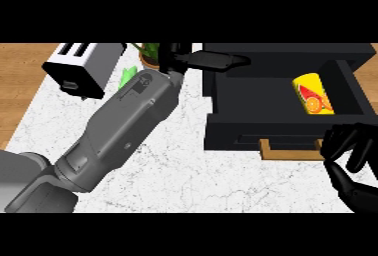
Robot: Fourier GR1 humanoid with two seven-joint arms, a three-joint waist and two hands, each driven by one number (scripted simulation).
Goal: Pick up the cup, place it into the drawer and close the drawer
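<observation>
cup (pixel 313 94) lying in open drawer (pixel 244 136), right hand (pixel 351 150) spread below-right, left hand (pixel 211 60) flat beyond it

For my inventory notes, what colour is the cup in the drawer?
Cup: yellow, citrus-slice print; head view.

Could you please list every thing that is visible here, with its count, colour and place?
cup: one, yellow with a fruit print, inside the open drawer, towards its right
drawer: one, black, pulled open, at the counter's right
handle: one, wood brown, on the drawer's front
toaster: one, silver and black, upper left of the counter
plant: one, green, top centre, partly hidden by the left arm
counter: one, white marbled, under everything
left forearm: one, grey, crossing from lower left to top centre
left hand: one, black, fingers straight, above the drawer's back
right hand: one, black, open, lower right, beside the handle
</observation>
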